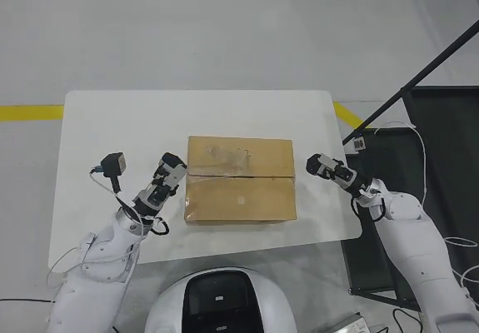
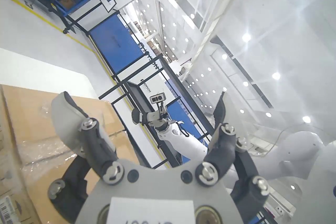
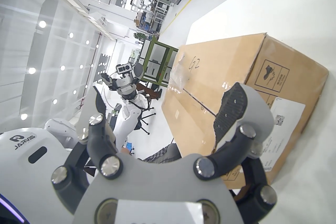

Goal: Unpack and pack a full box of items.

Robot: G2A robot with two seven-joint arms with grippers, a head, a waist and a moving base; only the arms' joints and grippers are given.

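Closed brown cardboard box [image 1: 240, 180], flaps taped shut along the central seam, is shown lying flat at the middle of the white desk [image 1: 106, 125].

Matt cardboard, glossy tape, smooth white tabletop.
Box [image 1: 240, 179] of matt brown cardboard, lightly scuffed, sealed along the top seam with shiny, wrinkled clear plastic tape [image 2: 39, 147]; white paper label [image 3: 284, 117] stuck flat on one side face, beside black printed marks straight on the card. Table [image 1: 114, 125] smooth and white, hard-looking, with a faint sheen. Left gripper [image 2: 143, 97] and right gripper [image 3: 165, 92] built from matt grey plates and black plastic links, fastened with bright bare-metal screw heads [image 3: 111, 164]; pale smooth plastic on the finger backs, inner faces lined with black rubbery pads [image 3: 229, 107], rough and finely ribbed.
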